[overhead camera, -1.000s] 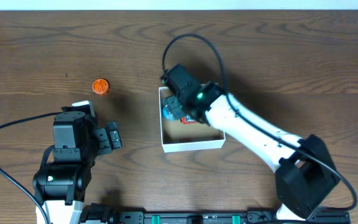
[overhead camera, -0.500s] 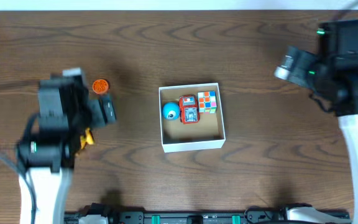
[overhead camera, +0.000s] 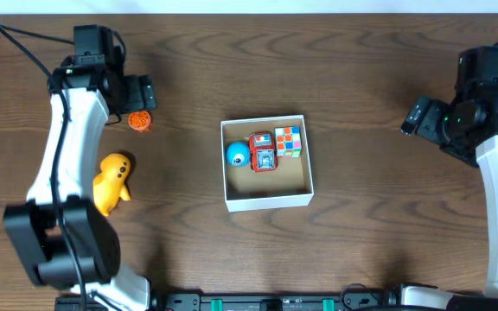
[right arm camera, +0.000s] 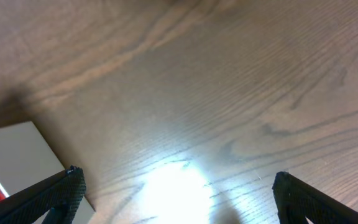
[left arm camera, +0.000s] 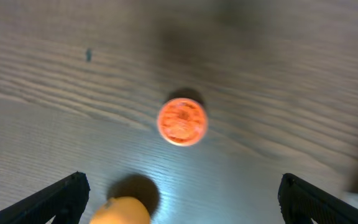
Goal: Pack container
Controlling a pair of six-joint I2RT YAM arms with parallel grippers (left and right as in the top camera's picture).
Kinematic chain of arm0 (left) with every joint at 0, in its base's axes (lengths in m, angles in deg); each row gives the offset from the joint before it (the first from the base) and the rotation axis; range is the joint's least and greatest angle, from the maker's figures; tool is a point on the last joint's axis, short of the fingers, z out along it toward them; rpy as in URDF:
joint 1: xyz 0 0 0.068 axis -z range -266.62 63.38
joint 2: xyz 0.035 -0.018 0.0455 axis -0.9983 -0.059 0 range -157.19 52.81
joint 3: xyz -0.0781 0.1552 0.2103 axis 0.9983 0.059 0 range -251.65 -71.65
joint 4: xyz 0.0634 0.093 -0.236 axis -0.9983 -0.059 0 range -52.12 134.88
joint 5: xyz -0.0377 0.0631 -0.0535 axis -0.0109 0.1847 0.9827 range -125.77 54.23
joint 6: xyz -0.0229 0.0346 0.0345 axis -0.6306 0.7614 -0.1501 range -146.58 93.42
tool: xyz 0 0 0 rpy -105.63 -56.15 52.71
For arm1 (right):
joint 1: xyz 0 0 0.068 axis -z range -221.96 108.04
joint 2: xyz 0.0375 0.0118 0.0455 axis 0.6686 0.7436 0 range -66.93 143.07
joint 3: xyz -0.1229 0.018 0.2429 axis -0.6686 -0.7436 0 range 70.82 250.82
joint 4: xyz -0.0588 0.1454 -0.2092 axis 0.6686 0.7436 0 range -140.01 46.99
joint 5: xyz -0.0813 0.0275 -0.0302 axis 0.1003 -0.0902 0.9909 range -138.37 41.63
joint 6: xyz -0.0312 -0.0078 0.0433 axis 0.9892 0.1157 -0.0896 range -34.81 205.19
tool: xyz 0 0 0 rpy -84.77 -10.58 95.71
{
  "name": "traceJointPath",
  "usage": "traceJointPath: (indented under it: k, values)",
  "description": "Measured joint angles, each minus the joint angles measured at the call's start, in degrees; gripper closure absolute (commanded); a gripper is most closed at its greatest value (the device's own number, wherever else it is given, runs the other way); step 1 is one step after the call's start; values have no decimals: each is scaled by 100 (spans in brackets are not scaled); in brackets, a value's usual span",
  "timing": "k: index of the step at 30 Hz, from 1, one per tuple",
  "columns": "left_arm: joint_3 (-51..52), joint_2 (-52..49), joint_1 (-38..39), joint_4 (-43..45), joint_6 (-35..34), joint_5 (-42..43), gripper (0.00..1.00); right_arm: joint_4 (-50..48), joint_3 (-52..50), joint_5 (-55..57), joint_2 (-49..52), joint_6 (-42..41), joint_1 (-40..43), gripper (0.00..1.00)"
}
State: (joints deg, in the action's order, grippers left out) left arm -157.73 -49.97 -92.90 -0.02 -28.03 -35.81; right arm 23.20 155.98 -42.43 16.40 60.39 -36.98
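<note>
Left gripper (overhead camera: 143, 93) and right gripper (overhead camera: 417, 117) both gape empty; the small orange disc (left arm camera: 182, 121) looks light and rigid, best pinched across its rim, and the thin-walled container (overhead camera: 266, 203) looks easily shoved.

The container (overhead camera: 266, 203) is sitting near the middle of the table (overhead camera: 361, 52). Three toys are lying in a row in its far half: a ball (overhead camera: 238, 155) at the left, a boxy toy (overhead camera: 263, 152) touching it in the middle, and a puzzle cube (overhead camera: 289, 141) at the right, seemingly touching the boxy toy. Well to the left, a small round cap (overhead camera: 140, 120) is lying on the table, and a duck-shaped toy (overhead camera: 111, 181) is lying nearer the robot, apart from it. The left gripper (overhead camera: 145, 93) is hovering just behind the cap. The right gripper (overhead camera: 415, 116) is hanging well to the right of the container.
</note>
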Motion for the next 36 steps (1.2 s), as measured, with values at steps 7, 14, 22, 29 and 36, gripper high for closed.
traceJointPath:
  k: [7,14,22,29,36]
  values:
    - [-7,-850,-286,254,52,122,2,-44,-170,-13,0,92,0,1]
    - [-7,-1416,-262,501,131,184,2,-44,-170,-15,0,98,0,1]
    - [-7,-1537,-243,704,133,223,2,-44,-173,-15,0,105,0,1]
    - [-9,-1749,-140,817,133,225,2,-44,-173,-15,0,116,0,1]
    - [-9,-1886,-90,949,133,245,2,-42,-173,-15,0,116,0,1]
